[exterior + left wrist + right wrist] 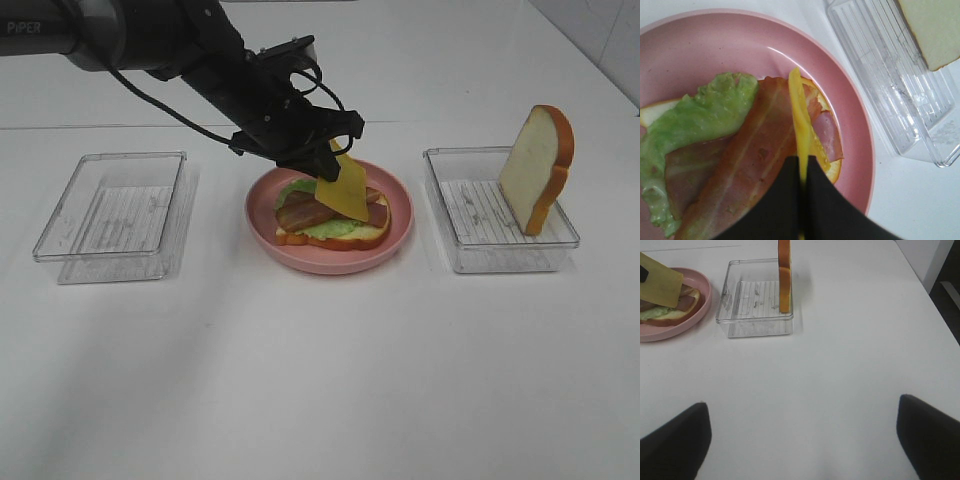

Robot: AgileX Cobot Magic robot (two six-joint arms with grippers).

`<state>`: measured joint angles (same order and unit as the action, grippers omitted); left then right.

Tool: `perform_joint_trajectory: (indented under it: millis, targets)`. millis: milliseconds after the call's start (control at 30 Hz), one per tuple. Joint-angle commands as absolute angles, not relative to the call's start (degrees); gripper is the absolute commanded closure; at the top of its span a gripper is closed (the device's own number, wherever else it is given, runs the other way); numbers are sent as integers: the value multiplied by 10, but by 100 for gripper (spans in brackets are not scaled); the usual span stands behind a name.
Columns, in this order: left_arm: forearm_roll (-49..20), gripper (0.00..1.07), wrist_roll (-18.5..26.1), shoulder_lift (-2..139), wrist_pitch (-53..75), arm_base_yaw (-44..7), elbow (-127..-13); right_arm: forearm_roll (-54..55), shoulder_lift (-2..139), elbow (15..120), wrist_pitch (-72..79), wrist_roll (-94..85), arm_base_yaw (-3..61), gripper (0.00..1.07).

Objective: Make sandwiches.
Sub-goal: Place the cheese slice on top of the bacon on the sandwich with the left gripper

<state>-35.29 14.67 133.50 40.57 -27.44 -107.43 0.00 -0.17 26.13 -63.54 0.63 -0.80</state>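
Grip placement matters most for the cheese square. It hangs edge-down just above the pink plate, and the left gripper has its jaws pressed together on the upper corner. The square looks thin, light and smooth, so it probably swings and could slip; a pinch near one edge seems right.

On the plate under it lie bacon strips, lettuce and a bread slice. The second bread slice stands upright in a clear tray to the right of the plate in the high view. It looks stiff and light, best taken across its flat faces.

Well away from the plate, the right gripper has its jaws spread and holds nothing.
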Motion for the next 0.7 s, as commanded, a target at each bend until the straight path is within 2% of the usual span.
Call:
perform_joint_trajectory:
  millis: [33, 167, 533, 567, 600, 633, 667, 700]
  targets:
    - [-351, 107, 147, 1336, 403, -276, -1077, -5, -21, 260, -630, 5, -10, 14]
    - [-340, 107, 133, 1342, 408, -273, -1077, -5, -21, 260, -630, 5, -10, 14]
    - [-315, 107, 132, 1349, 413, -272, -1077, -5, -21, 260, -630, 5, -10, 14]
    - [-308, 104, 132, 1349, 410, -272, -1077, -5, -21, 260, -630, 5, -10, 14]
    - [-301, 94, 132, 1349, 408, -272, -1077, -5, -21, 260, -630, 5, -10, 14]
    - [-301, 94, 132, 1349, 408, -272, -1077, -5, -21, 260, -630, 5, -10, 14]
    - [-297, 85, 132, 1349, 407, -272, -1077, -5, -21, 260, -630, 5, -10, 14]
    - [-287, 65, 132, 1347, 407, -272, -1077, -5, -21, 260, -630, 5, -10, 14]
